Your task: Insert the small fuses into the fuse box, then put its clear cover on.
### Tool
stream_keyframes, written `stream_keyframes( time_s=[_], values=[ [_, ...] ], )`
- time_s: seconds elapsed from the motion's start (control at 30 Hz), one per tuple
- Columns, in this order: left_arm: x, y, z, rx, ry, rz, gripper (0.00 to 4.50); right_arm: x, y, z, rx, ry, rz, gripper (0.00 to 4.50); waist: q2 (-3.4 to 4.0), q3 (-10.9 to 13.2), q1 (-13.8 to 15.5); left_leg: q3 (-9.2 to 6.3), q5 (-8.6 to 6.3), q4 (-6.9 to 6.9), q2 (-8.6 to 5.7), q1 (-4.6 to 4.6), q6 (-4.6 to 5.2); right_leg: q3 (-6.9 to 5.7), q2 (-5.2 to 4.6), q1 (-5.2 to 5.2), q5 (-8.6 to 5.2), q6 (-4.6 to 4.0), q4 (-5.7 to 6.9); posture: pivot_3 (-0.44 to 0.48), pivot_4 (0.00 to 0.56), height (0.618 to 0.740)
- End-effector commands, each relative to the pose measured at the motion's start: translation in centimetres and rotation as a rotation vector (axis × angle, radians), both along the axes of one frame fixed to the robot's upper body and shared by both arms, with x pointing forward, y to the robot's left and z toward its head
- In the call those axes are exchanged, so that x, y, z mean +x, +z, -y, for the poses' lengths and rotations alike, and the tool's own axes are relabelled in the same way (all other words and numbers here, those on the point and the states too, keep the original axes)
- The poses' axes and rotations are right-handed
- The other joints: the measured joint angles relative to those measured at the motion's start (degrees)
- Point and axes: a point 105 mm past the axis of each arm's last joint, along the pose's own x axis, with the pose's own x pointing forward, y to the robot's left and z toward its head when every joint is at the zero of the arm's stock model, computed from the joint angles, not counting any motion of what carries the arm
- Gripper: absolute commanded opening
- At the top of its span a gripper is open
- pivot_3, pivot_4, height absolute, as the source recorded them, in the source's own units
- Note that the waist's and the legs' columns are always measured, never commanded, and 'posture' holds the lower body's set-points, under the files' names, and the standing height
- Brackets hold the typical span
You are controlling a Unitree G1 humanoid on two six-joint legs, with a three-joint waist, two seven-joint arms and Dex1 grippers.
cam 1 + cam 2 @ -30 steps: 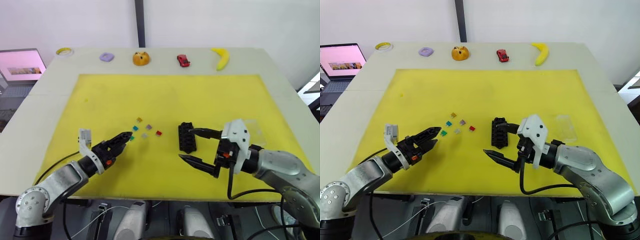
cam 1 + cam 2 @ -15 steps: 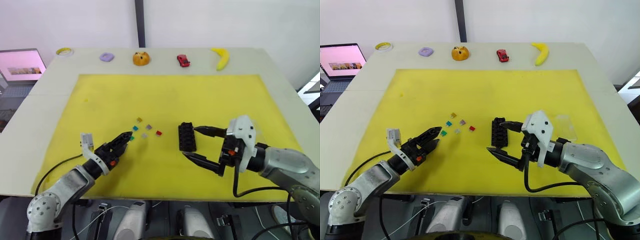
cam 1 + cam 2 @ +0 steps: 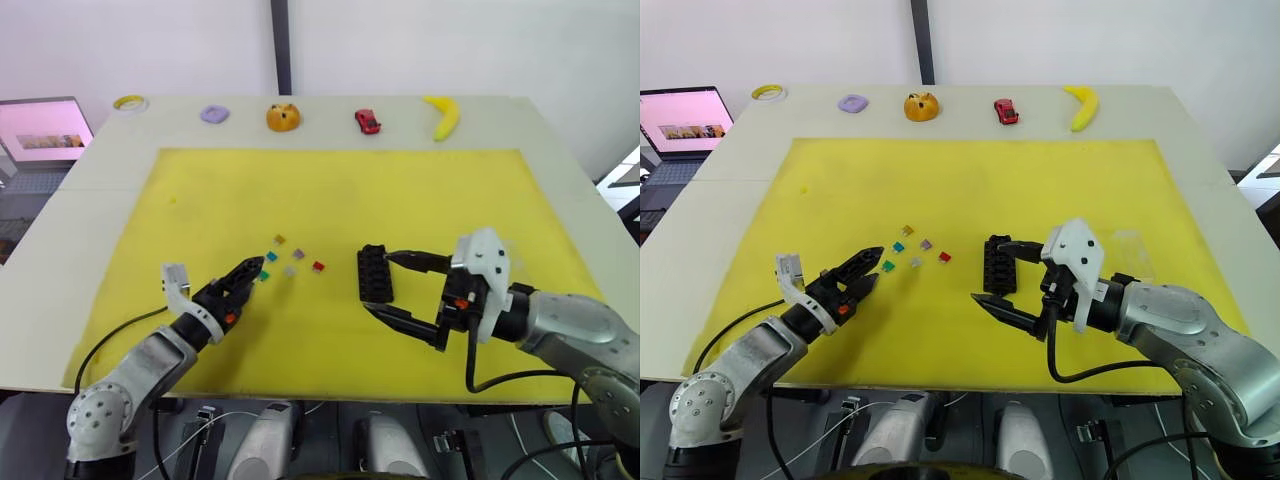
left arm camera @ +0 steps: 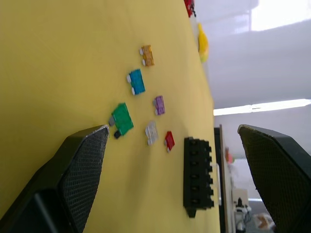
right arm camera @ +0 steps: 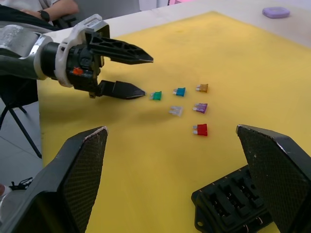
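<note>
The step in hand looks like the first pick: the left tool point(image 3: 866, 272) lies low over the yellow mat point(image 3: 1040, 180), wide open and empty, its tips just beside the green fuse point(image 3: 887, 266). To do this well, I would bring the fingers down astride the green fuse's narrow sides, shut gently so the chip does not skid or flip on the mat, and grip its plastic body so the metal blades stay free to enter a slot.

The right tool point(image 3: 1004, 279) is wide open and holds nothing; its upper finger reaches over the fuse box point(image 3: 997, 266) and its lower finger hangs over the mat just beside the box's near end. It would do best to steady the box when the fuse comes over.

The fuses form a loose cluster left of the box: green, blue fuse point(image 3: 898, 246), amber fuse point(image 3: 907, 230), purple fuse point(image 3: 925, 244), pale clear fuse point(image 3: 915, 262) and red fuse point(image 3: 944, 257), all lying flat and apart. The box is black with one row of empty slots. The clear cover point(image 3: 1132, 252) lies on the mat behind the right tool, faint and glassy.
</note>
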Motion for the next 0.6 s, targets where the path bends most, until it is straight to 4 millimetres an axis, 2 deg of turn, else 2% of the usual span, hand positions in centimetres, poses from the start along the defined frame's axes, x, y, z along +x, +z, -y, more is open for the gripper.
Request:
stream_keyframes(
  time_s=[0.03, 0.43, 0.6],
  values=[
    [0.2, -0.4, 0.0, 0.011, 0.016, -0.024, 4.50, -0.1, 0.6, -0.2, 0.004, 0.007, 0.027, 4.46, 0.01, 0.00, -0.01, 0.00, 0.00, 0.00, 0.00, 0.00, 0.00, 0.00, 0.00, 0.00, 0.00, 0.00, 0.00, 0.000, 0.150, 0.735],
    [0.0, -0.6, 1.7, 0.007, -0.062, -0.060, 4.50, -0.1, 0.7, -0.1, 0.010, -0.008, 0.026, 4.46, 0.01, -0.01, 0.16, 0.00, 0.00, 0.00, -0.02, 0.00, 0.00, 0.00, 0.00, 0.02, 0.00, 0.00, -0.01, 0.000, 0.150, 0.735],
    [-0.2, -1.3, 2.4, 0.018, -0.094, -0.086, 4.50, -0.1, 0.7, -0.1, 0.010, -0.010, 0.026, 4.46, 0.01, -0.01, 0.23, 0.00, 0.00, 0.00, -0.02, 0.00, 0.00, 0.00, 0.00, 0.02, 0.00, 0.00, -0.01, 0.000, 0.150, 0.735]
  ],
)
